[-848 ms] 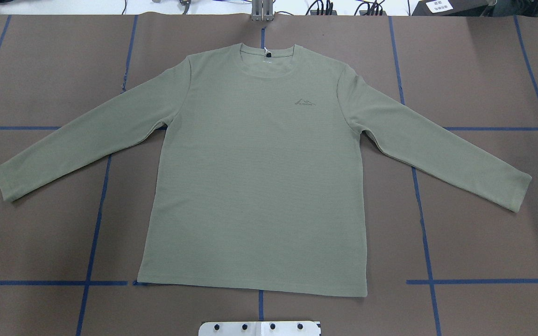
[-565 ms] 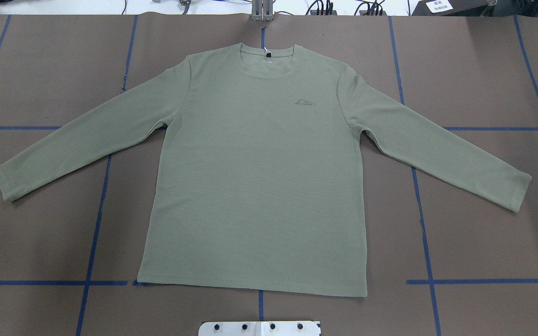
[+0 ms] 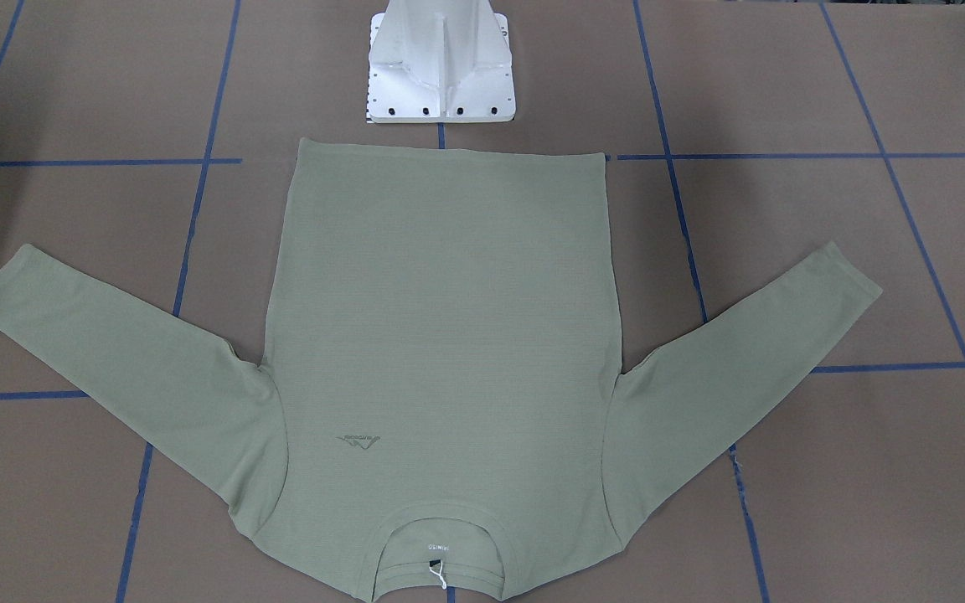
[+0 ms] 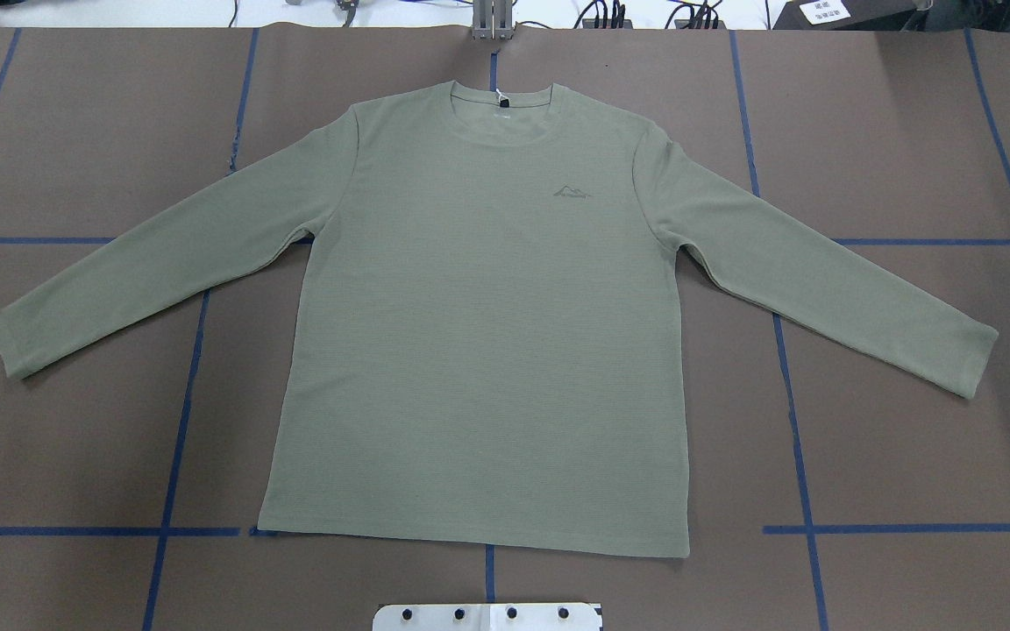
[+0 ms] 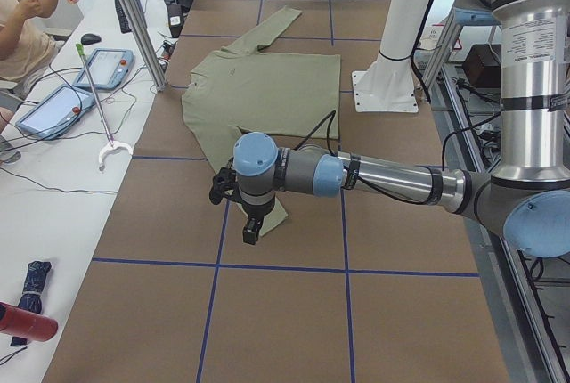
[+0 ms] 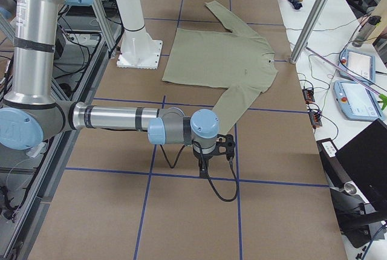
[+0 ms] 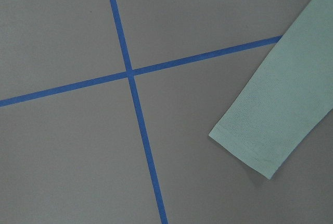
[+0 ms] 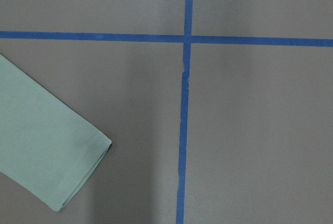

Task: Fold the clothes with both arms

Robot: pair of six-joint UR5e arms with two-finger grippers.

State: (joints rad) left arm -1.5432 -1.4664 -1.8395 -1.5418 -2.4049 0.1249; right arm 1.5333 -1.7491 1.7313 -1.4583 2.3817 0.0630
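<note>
The sage-green long-sleeved shirt [image 4: 479, 333] lies flat and face up on the brown table, collar at the far edge, both sleeves spread down and outward. Neither arm shows in the overhead or front-facing views. In the exterior left view my left gripper [image 5: 249, 227] hangs over the near sleeve's cuff; I cannot tell whether it is open or shut. In the exterior right view my right gripper [image 6: 204, 166] hangs just past the other cuff; its state is also unclear. The left wrist view shows a cuff [image 7: 260, 135] below with no fingers in frame. The right wrist view shows the other cuff [image 8: 52, 161].
The white pedestal base [image 3: 441, 75] stands just in front of the shirt's hem. Blue tape lines [image 4: 176, 438] cross the brown table cover. A side bench with tablets [image 5: 102, 67], cables and a seated person's arm [image 5: 22, 27] runs along the far edge.
</note>
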